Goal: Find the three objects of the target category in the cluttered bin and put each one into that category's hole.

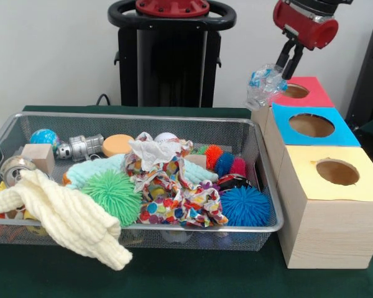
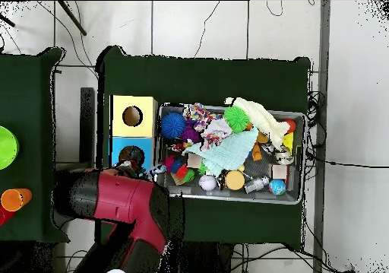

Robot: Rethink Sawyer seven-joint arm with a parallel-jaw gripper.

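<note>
Front view: my pincer is closed on a crumpled clear plastic bottle, held at the red box's left edge, not yet over its hole. Step in hand, I judge: delivery; next, centre over the hole and release.

Overhead view: my arm partly hides pincer and bottle; the bin lies beside the boxes.

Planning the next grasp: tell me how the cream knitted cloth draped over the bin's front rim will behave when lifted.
The cream knitted cloth is probably floppy: it sags over the wire bin rim. It likely weighs little, being thick, loose knit. Lifted, it may drag on the green spiky ball beside it.
</note>
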